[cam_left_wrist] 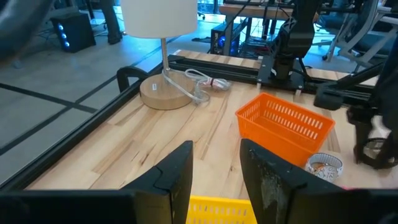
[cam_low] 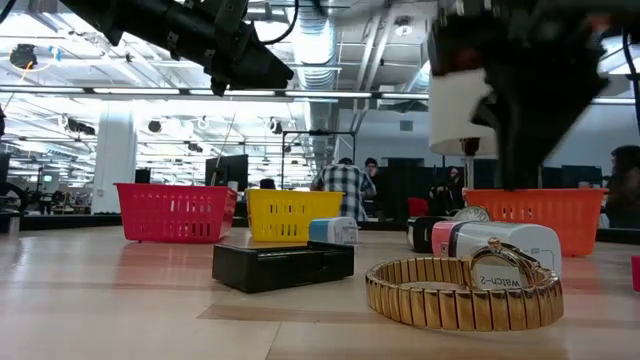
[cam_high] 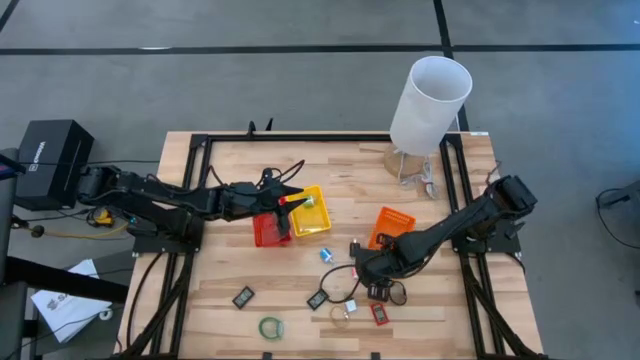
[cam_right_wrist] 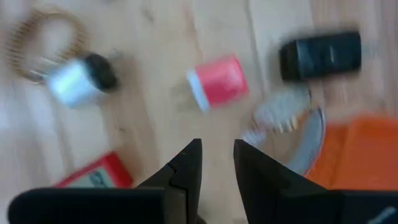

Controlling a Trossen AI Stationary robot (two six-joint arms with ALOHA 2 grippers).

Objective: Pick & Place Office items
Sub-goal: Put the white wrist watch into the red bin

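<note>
High view: left gripper (cam_high: 296, 199) hangs over the yellow plastic tray (cam_high: 312, 222), right next to the red plastic tray (cam_high: 266, 231). Right gripper (cam_high: 357, 262) is low over the cluster of small office items right of centre on the wooden surface (cam_high: 200, 280), beside the orange plastic tray (cam_high: 392, 222). Loose items: a green ring (cam_high: 271, 326), a small black block (cam_high: 243, 296), a blue-and-white block (cam_high: 326, 255), a red flat clip (cam_high: 379, 314).

Low view: a gold metal watch band (cam_low: 464, 291) and a flat black box (cam_low: 282, 265) lie nearest the camera; all three trays stand behind them. Arms come in from above, so jaw state can't be read here.

Left wrist view: left jaws stand parted with nothing between them, yellow tray rim just below, orange tray and white lamp (cam_left_wrist: 163, 37) further off.

Right wrist view: right jaws stand slightly apart, empty, pointing down at the surface. A small red-and-white block (cam_right_wrist: 217, 82) lies just ahead of the tips, a black rectangular block (cam_right_wrist: 320, 56) and a silvery ring further out.

Judgement: right arm looks set to pick the red-and-white block. Do it well: centre the jaws over the block, line them across its short side, descend square, and close only once both tips straddle it. Keep clear of the silvery ring.
</note>
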